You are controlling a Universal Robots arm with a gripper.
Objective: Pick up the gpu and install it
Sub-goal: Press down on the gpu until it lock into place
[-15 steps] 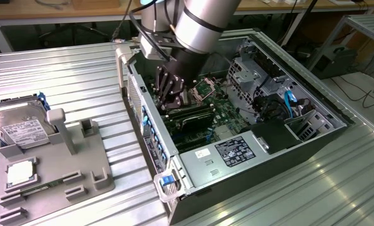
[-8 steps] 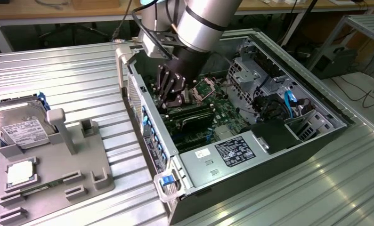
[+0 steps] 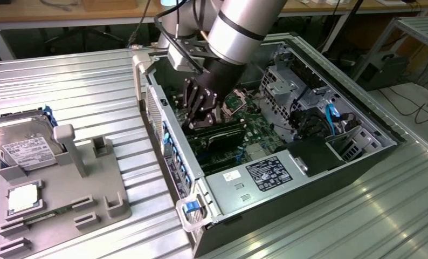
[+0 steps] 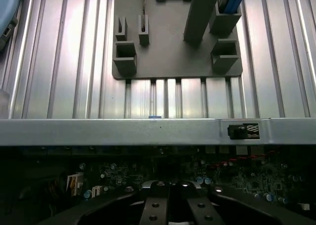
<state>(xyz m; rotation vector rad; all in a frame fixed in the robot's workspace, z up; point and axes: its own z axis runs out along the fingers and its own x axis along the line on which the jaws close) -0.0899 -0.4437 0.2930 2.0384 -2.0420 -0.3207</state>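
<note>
End effector (shut) above gpu

Bright overhead glare on ribbed table, case interior perhaps underexposed

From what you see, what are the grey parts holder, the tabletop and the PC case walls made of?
Grey parts holder: looks like matte plastic, possibly 3D-printed; uniform dull grey, blocky moulded slots, no glare.
Tabletop: ribbed metal, likely aluminium; bright streaky reflections along the grooves.
PC case: sheet metal; bare silver side wall with perforations and thin folded edges, dark-finished outer panel. The alloy cannot be told.
</note>
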